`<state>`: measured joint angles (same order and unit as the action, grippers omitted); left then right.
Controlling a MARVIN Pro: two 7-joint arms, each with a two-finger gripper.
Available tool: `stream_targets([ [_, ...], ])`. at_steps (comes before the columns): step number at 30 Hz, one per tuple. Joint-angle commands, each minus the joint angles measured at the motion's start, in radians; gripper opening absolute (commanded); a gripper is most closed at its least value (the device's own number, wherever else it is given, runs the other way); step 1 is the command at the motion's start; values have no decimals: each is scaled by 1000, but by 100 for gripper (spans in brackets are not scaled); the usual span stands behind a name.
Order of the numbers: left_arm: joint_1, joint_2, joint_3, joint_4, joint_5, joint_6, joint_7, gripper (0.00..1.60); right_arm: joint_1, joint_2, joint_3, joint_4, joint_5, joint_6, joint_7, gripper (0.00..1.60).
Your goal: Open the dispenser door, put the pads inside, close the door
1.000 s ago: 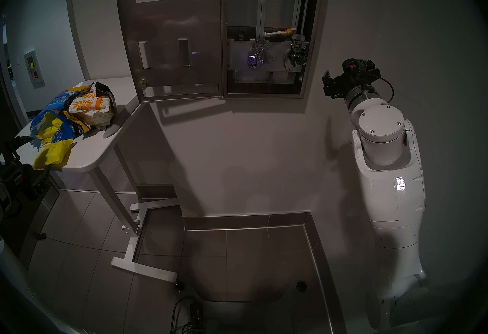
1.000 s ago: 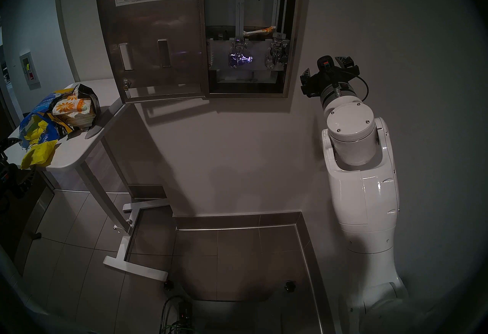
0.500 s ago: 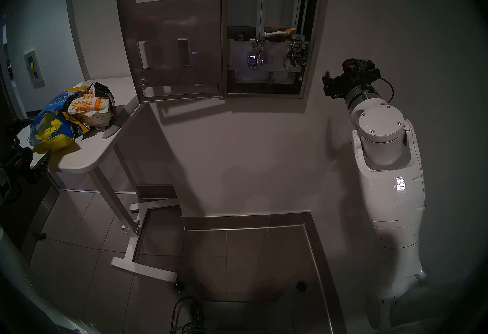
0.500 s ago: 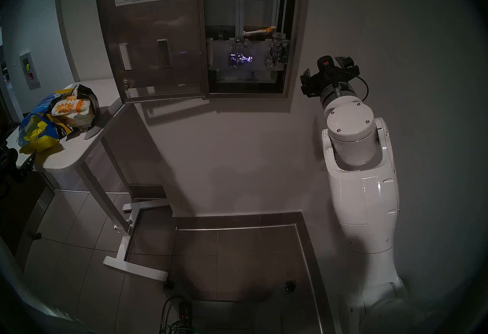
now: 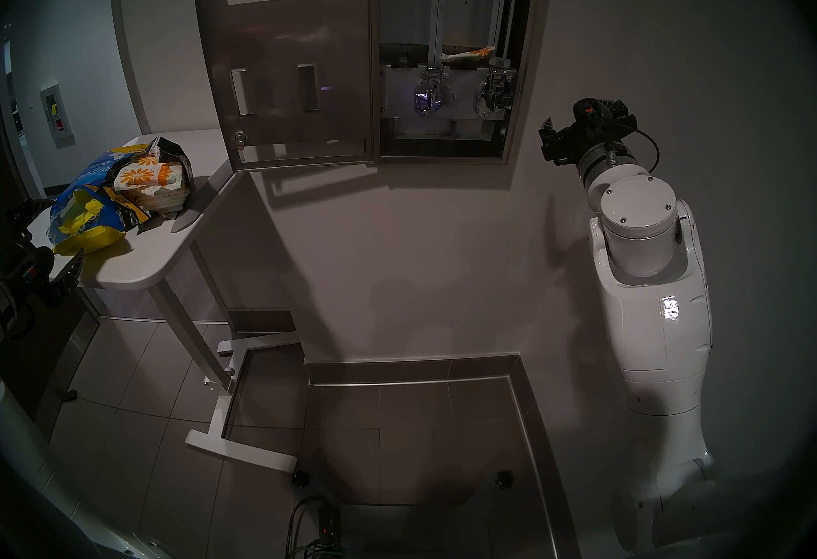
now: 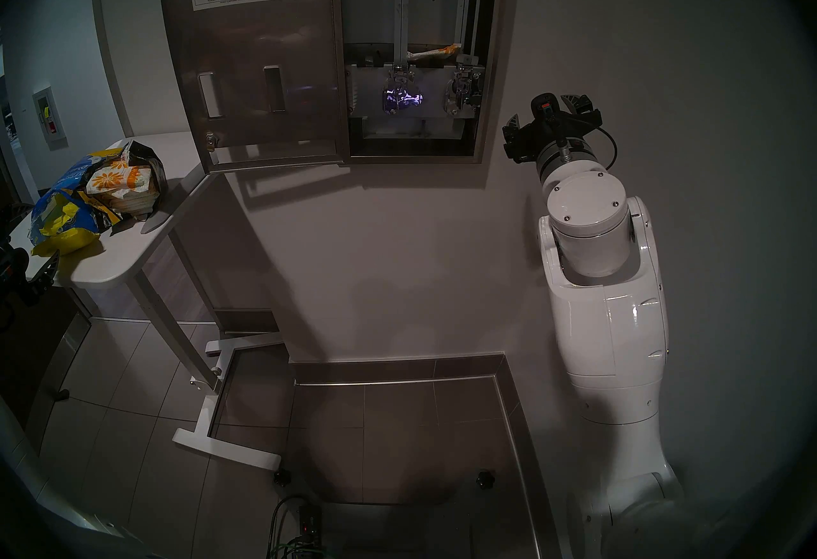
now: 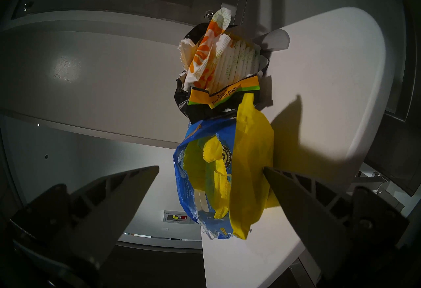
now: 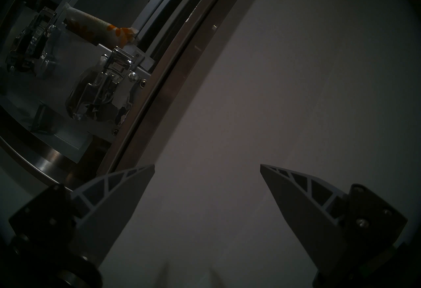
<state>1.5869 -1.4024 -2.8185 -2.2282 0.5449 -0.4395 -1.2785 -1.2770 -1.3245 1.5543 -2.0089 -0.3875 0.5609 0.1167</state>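
The dispenser (image 5: pixel 442 14) hangs on the wall with the dispenser door (image 5: pixel 287 58) swung open to the left, its instruction sheet showing. One flower-print pad (image 5: pixel 468 54) lies across a chute above the chrome levers; it also shows in the right wrist view (image 8: pixel 95 23). A stack of flower-print pads (image 5: pixel 150 182) sits in a torn black wrapper on the table. A plain yellow pad (image 7: pixel 250 155) lies against the torn blue-and-yellow bag (image 7: pixel 184 180). My left gripper (image 7: pixel 210 166) is open around the bag's end, with one fingertip (image 7: pixel 267 170) at the yellow pad. My right gripper (image 6: pixel 544 111) is open and empty beside the wall.
The white side table (image 5: pixel 146 262) stands left of the dispenser, and its foot frame (image 5: pixel 238 447) spreads over the tiled floor. The open door overhangs the table's back corner. Cables (image 5: pixel 318 536) lie on the floor near me.
The yellow pad has shifted from the table's front edge back against the bag. My left gripper has risen to the table edge. The right arm has not moved.
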Motion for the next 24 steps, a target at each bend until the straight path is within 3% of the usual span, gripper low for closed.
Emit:
stream_targets([
  [1, -3, 26, -9, -2, 31, 18, -10, 160, 26, 0, 2, -28, -2, -13, -8, 160],
  [24, -14, 44, -11, 25, 55, 43, -40, 160, 26, 0, 2, -28, -2, -12, -8, 160],
])
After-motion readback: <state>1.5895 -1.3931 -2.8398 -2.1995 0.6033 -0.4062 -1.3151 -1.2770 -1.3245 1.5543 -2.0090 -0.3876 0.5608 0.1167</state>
